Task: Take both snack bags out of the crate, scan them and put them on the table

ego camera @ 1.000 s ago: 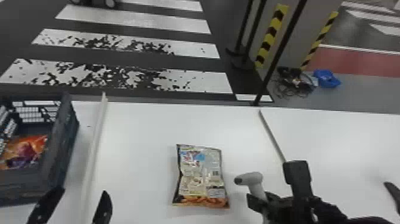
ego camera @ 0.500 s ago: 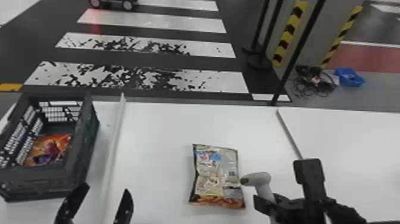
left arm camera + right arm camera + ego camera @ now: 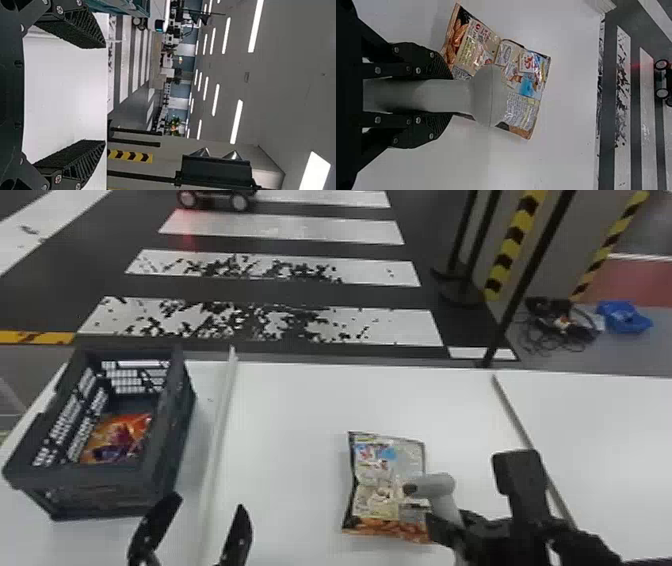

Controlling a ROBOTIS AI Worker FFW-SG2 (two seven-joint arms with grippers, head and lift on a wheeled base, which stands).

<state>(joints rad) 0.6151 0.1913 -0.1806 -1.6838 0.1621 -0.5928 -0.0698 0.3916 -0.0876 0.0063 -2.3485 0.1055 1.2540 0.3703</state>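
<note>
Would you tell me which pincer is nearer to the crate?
Left. The left pincer is open by the crate, at its near right corner; the right pincer, clasping the scanner, is farther right, near the bag on the table.

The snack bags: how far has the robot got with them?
One bag is out of the crate, lying on the table. In hand: the right gripper holds the scanner over it; whether that bag has been scanned, I can't tell. Left to do: the second bag lies in the crate, to be lifted out, scanned and set down.
</note>
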